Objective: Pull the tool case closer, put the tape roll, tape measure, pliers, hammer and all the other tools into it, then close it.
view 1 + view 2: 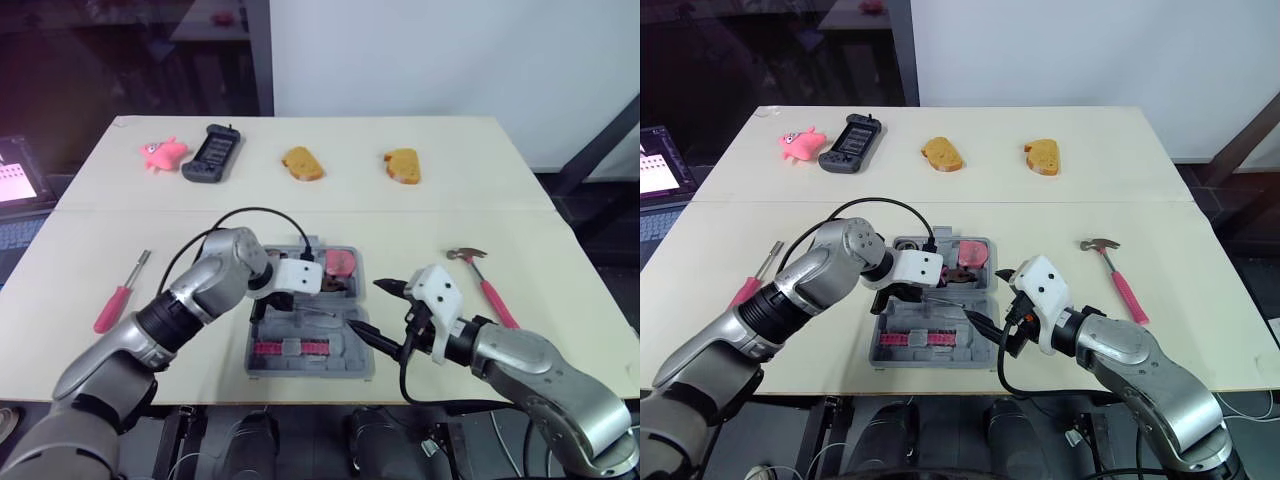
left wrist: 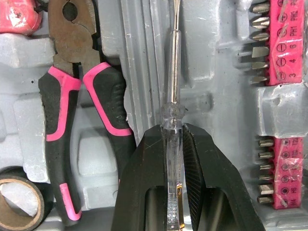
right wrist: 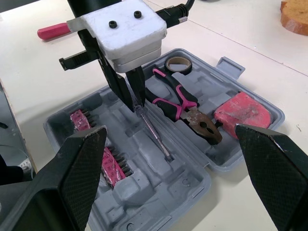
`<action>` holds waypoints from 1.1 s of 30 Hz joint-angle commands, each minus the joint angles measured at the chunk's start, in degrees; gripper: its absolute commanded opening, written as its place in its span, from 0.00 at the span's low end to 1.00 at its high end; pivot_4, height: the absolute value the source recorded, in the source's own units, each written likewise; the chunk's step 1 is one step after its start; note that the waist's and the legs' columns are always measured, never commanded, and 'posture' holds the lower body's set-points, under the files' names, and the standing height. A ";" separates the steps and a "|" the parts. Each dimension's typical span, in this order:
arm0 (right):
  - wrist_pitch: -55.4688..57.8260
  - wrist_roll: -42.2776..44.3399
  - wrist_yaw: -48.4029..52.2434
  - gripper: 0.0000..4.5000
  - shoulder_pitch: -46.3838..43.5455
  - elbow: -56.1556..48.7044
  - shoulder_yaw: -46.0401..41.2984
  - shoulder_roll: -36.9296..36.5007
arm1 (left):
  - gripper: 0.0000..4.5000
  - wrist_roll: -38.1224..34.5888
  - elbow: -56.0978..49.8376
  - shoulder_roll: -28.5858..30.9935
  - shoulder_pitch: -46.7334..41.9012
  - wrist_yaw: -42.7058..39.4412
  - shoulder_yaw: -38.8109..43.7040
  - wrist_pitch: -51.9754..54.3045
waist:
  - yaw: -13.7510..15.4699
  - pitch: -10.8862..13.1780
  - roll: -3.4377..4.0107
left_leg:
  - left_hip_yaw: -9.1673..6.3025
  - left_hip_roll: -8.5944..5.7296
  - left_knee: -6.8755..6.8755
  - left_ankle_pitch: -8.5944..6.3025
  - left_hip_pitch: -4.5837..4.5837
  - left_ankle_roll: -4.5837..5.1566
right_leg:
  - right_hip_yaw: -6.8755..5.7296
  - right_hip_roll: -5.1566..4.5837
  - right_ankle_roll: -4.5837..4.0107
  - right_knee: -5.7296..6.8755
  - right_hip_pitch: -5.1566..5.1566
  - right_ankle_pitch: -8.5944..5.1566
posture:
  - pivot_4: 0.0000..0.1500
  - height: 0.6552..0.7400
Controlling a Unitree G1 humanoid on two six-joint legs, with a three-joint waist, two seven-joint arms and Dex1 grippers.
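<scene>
Left end effector (image 2: 172, 134) pinches the clear screwdriver (image 2: 173, 62), angled into the tool case (image 3: 202, 188) beside the pliers (image 2: 72, 50). Drop it crooked and your case won't close. Right end effector (image 1: 369, 307) is spread.

One tool case (image 3: 159, 192), one pliers (image 3: 180, 103), one tape roll (image 3: 177, 62), one tape measure (image 3: 240, 113), two bit racks (image 2: 284, 36) (image 2: 284, 168), one clear-handled screwdriver (image 2: 174, 72), one pink-handled screwdriver (image 1: 118, 300), one hammer (image 1: 485, 285), two bread pieces (image 1: 302, 163) (image 1: 402, 166), one pink toy (image 1: 163, 153) and one black handset (image 1: 211, 153) are showing.
</scene>
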 commanded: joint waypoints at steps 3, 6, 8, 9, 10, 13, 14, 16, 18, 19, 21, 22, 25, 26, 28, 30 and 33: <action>-0.60 0.59 0.37 1.00 0.05 -3.02 -0.15 0.05 | 0.02 1.58 -0.32 1.65 0.19 -0.40 -0.82 -0.23 | -0.09 0.00 0.00 | 0.00 0.00 -0.01 0.00 0.02 0.00 | 0.00 0.00 0.00 0.00 0.01 0.00 | 1.00 1.00; -0.59 0.58 0.38 1.00 -0.21 -2.94 0.15 0.25 | 0.02 1.70 -1.04 2.10 -0.28 -1.07 -0.68 0.43 | -0.13 0.00 0.00 | 0.00 0.00 -0.01 0.00 0.01 0.00 | 0.00 0.00 0.00 0.00 0.01 0.00 | 1.00 1.00; -0.64 0.50 0.30 1.00 -0.31 -2.84 0.39 0.42 | 0.02 2.00 -1.75 2.29 -0.53 -1.44 -0.80 1.85 | -0.11 0.00 0.00 | 0.00 0.00 -0.01 0.00 0.01 0.00 | 0.00 0.00 0.00 0.00 0.00 0.00 | 1.00 1.00; -0.67 0.49 0.26 1.00 -0.39 -2.76 0.49 0.53 | 0.02 3.07 -2.06 2.71 -0.82 -1.55 -1.40 2.93 | -0.10 0.00 0.00 | 0.00 0.01 -0.01 0.00 0.01 0.00 | 0.00 0.00 0.00 0.00 0.00 0.00 | 1.00 1.00; -0.69 0.50 0.23 1.00 -0.44 -2.70 0.55 0.60 | 0.02 3.85 -2.28 3.03 -1.02 -1.60 -1.86 3.69 | -0.11 0.00 0.00 | 0.00 0.00 -0.01 0.00 0.01 0.00 | 0.00 0.00 0.00 0.00 0.00 0.00 | 1.00 1.00; -0.74 0.43 0.12 1.00 -0.43 -2.64 0.73 0.73 | 0.02 6.31 -2.52 3.35 -1.51 -1.59 -3.42 6.59 | -0.07 0.00 0.00 | 0.00 0.00 -0.01 0.00 0.01 0.00 | 0.00 0.00 0.00 0.00 0.01 0.00 | 1.00 1.00; -0.76 0.39 0.06 1.00 -0.37 -2.57 0.84 0.80 | 0.02 5.83 -2.79 2.89 -1.49 -1.85 -3.50 6.94 | -0.07 0.00 0.00 | 0.00 0.00 0.00 0.00 0.01 0.00 | 0.00 0.00 0.00 0.00 0.02 0.00 | 1.00 1.00; -0.75 0.31 -0.02 1.00 -0.19 -2.57 0.99 0.88 | 0.02 4.75 -3.54 1.88 -1.47 -2.16 -3.36 8.26 | -0.06 0.00 0.00 | 0.00 0.00 0.01 0.00 0.01 0.00 | 0.00 0.00 0.00 0.00 0.02 0.00 | 1.00 1.00; -0.69 0.26 -0.13 1.00 -0.09 -2.66 1.09 0.93 | 0.02 4.34 -4.31 0.88 -1.72 -2.18 -3.16 10.77 | 0.02 0.00 0.00 | 0.00 0.00 0.01 0.00 0.01 0.00 | 0.00 0.00 0.00 0.00 0.02 0.00 | 1.00 1.00; -0.65 0.29 -0.19 1.00 -0.06 -2.71 1.13 0.98 | 0.02 4.16 -4.64 0.57 -1.92 -2.22 -3.07 11.50 | 0.04 0.00 0.00 | 0.00 0.00 0.02 0.00 0.01 0.00 | 0.00 0.00 0.00 0.00 0.02 0.00 | 1.00 1.00; -0.61 0.25 -0.26 1.00 0.02 -2.75 1.20 1.03 | 0.02 4.83 -5.03 1.02 -2.48 -2.72 -3.82 12.62 | 0.00 0.00 0.00 | 0.00 0.00 0.02 0.00 0.00 0.00 | 0.00 0.00 0.00 0.00 0.02 0.00 | 1.00 1.00; -0.63 0.20 -0.27 1.00 0.05 -2.72 1.23 1.07 | 0.02 4.74 -5.12 1.00 -2.55 -2.73 -3.84 12.92 | -0.02 0.00 0.00 | 0.00 0.00 0.02 0.00 0.01 0.00 | 0.00 0.00 0.00 0.00 0.02 0.00 | 1.00 1.00; -0.74 -0.10 -0.31 1.00 0.18 -2.55 1.45 1.27 | 0.02 4.15 -5.56 0.84 -2.62 -2.76 -4.03 12.19 | -0.02 0.00 0.00 | -0.01 0.00 0.01 0.00 0.00 0.00 | 0.00 0.00 0.00 0.00 0.01 0.00 | 1.00 1.00; -0.76 -0.11 -0.33 1.00 0.20 -2.53 1.46 1.32 | 0.02 4.12 -5.63 0.85 -2.65 -2.75 -4.18 12.09 | -0.02 0.00 0.00 | -0.01 0.00 0.01 0.00 0.00 0.00 | 0.00 0.00 0.00 0.00 0.01 0.00 | 1.00 1.00; -0.76 -0.10 -0.37 1.00 0.24 -2.53 1.41 1.37 | 0.02 4.13 -5.55 0.67 -2.59 -2.51 -4.40 12.26 | -0.02 0.00 0.00 | -0.01 0.00 0.00 0.00 0.00 0.00 | 0.00 0.00 0.00 0.00 0.01 0.00 | 1.00 1.00; -0.78 -0.12 -0.39 1.00 0.29 -2.53 1.37 1.37 | 0.02 4.10 -5.50 0.59 -2.49 -2.32 -4.60 12.22 | -0.02 0.00 0.00 | -0.01 0.00 0.00 0.00 0.00 0.00 | 0.00 0.00 0.00 0.00 0.01 0.00 | 1.00 1.00; -0.62 -0.13 -0.55 1.00 0.22 -2.54 1.41 1.35 | 0.02 3.87 -5.41 0.51 -2.29 -2.03 -4.57 11.52 | -0.02 0.00 0.00 | -0.01 0.00 0.01 0.00 0.00 0.00 | 0.00 0.00 0.00 0.00 0.01 0.00 | 1.00 1.00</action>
